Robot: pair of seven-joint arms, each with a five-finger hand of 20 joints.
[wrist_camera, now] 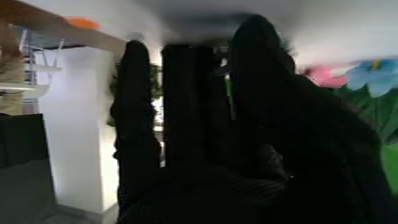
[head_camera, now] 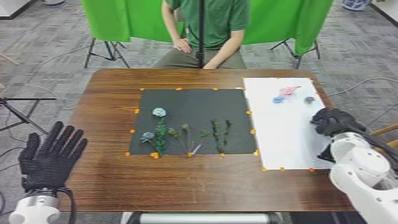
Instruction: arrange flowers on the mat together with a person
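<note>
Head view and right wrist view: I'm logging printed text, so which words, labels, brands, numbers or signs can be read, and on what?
None can be read.
The dark rectangular mat, white rectangular sheet and brown wooden table bear no legible text.
Any marks on the small orange markers are too small to tell.

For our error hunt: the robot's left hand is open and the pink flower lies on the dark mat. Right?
The pink flower lies on the white mat, not the dark mat, as the head view shows; the left hand is open.
</note>
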